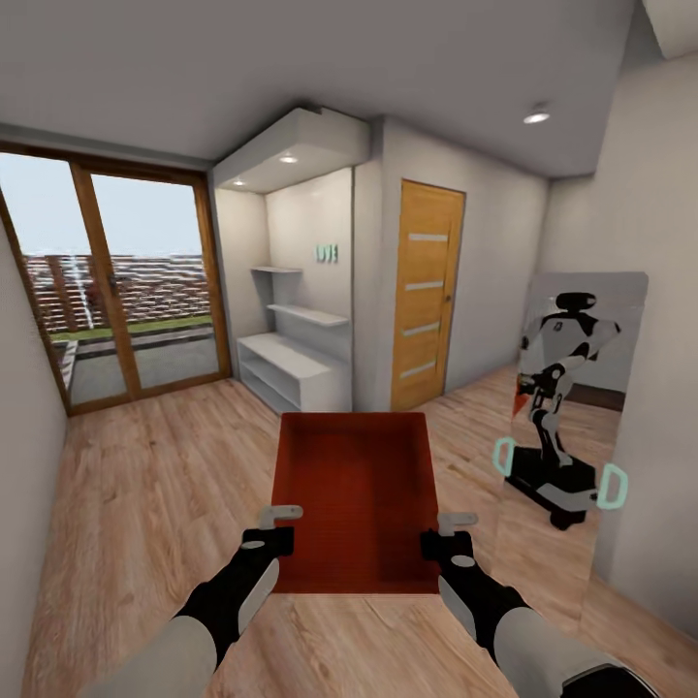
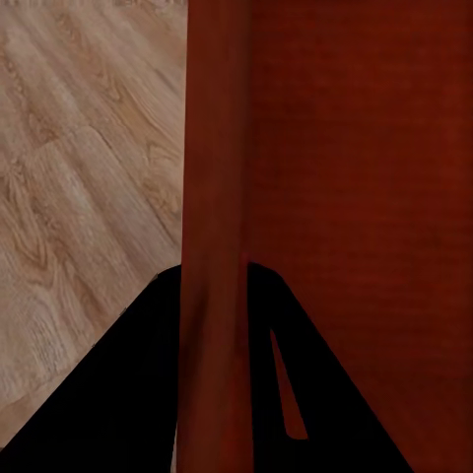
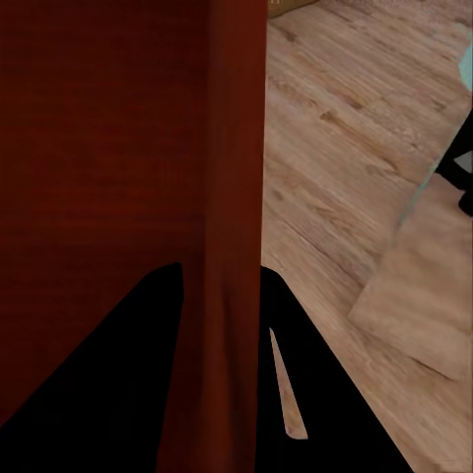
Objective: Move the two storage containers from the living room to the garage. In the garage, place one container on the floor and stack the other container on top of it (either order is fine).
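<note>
1. Light wood plank floor, glass doors at left, wood-plank door ahead.
2. Storage container held off the floor before me, long axis pointing away.
3. My left end effector clamps its left wall, right end effector its right wall; both equally near.

A storage container hangs ahead over plank flooring; door behind, apparently a mirror right.
</note>
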